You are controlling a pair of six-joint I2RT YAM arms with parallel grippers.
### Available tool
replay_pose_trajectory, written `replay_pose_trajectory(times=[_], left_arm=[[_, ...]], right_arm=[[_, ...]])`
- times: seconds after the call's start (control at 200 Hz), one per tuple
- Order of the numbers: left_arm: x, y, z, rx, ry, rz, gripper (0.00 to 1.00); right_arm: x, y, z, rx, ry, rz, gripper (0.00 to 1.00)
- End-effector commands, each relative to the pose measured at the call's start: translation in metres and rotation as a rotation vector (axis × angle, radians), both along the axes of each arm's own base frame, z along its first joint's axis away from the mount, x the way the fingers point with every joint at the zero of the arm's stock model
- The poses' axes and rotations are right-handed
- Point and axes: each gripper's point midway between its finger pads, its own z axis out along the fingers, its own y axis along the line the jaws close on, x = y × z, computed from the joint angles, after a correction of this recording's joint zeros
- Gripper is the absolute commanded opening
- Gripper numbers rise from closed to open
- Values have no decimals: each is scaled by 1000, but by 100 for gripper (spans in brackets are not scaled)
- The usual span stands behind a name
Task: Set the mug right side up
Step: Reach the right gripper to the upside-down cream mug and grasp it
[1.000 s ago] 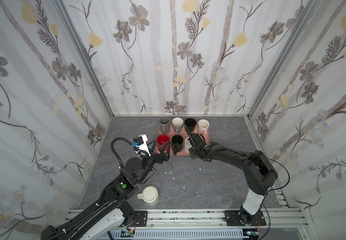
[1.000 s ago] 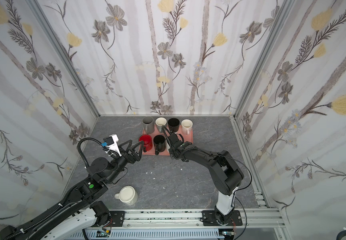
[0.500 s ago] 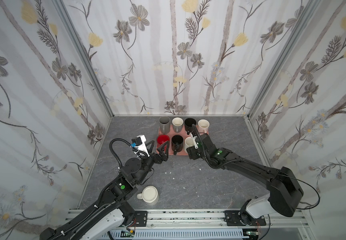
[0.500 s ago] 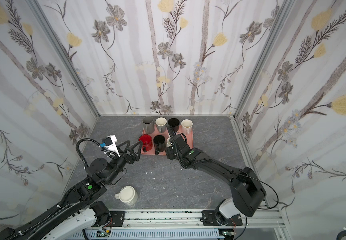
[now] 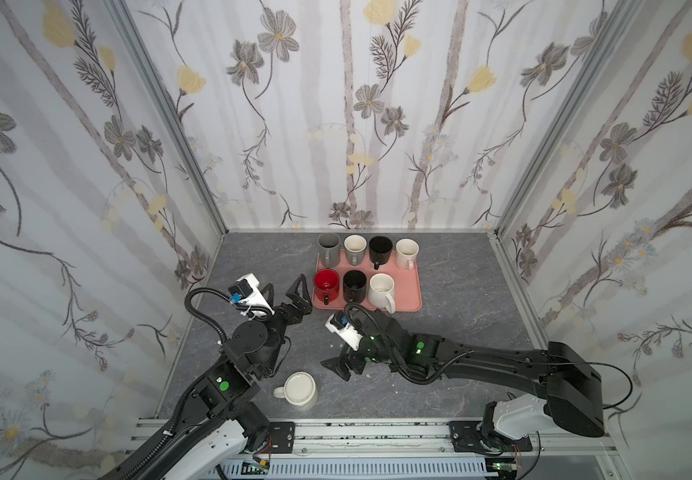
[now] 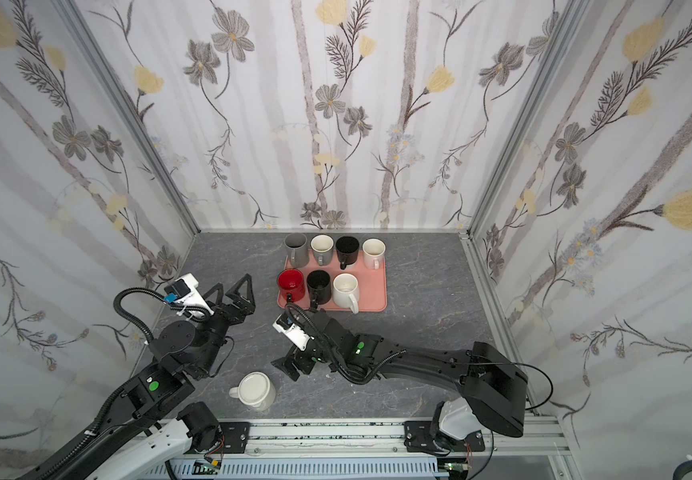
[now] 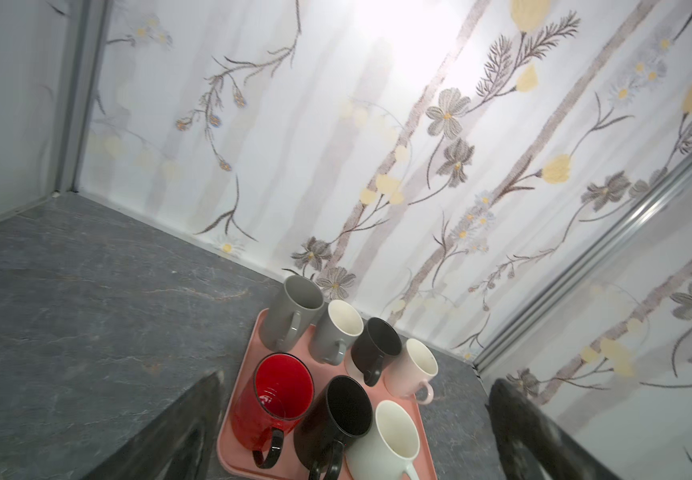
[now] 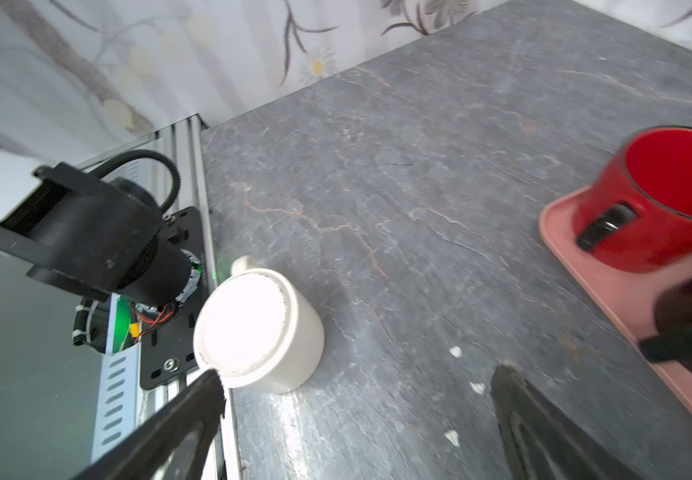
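Observation:
A cream mug stands upside down, base up, on the grey table near the front edge, its handle pointing left. My right gripper hangs open just right of it and holds nothing. In the right wrist view the mug sits by one fingertip, outside the open gripper. My left gripper is open and empty, left of the pink tray.
The pink tray at the back carries several upright mugs, among them a red one and a white one. The left arm's base stands in front and to the left of the upturned mug. Metal rails run along the front edge.
My right gripper opened, left the white mug on the tray and swung forward and left to beside the upturned cream mug. The left arm moved left, away from the tray.

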Motion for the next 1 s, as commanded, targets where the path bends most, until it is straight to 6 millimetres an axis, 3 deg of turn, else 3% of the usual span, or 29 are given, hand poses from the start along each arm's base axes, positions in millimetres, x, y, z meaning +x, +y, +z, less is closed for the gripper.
replay_pose_trajectory(times=[0.0, 0.04, 0.055, 0.14, 0.215, 0.629, 0.789, 0.999], left_arm=[[-4, 28, 0, -13, 33, 137, 100], [-6, 32, 3, -22, 29, 145, 100], [-7, 32, 4, -23, 30, 145, 100], [-10, 36, 7, -38, 23, 144, 100], [-14, 38, 9, -52, 17, 141, 100], [-16, 40, 2, -60, 25, 140, 100], [-15, 38, 0, -56, 25, 137, 100], [-13, 35, -4, -43, 38, 127, 100]], right_arm=[[-21, 32, 12, 64, -80, 109, 100], [-28, 41, 10, 60, -97, 133, 100], [-31, 45, -1, 36, -94, 143, 100], [-41, 61, -17, 4, -122, 166, 100], [-44, 70, -22, 4, -146, 170, 100], [-62, 91, -59, -91, -205, 201, 100], [-55, 92, -82, -166, -211, 181, 100], [-25, 80, -93, -208, -188, 80, 98]])
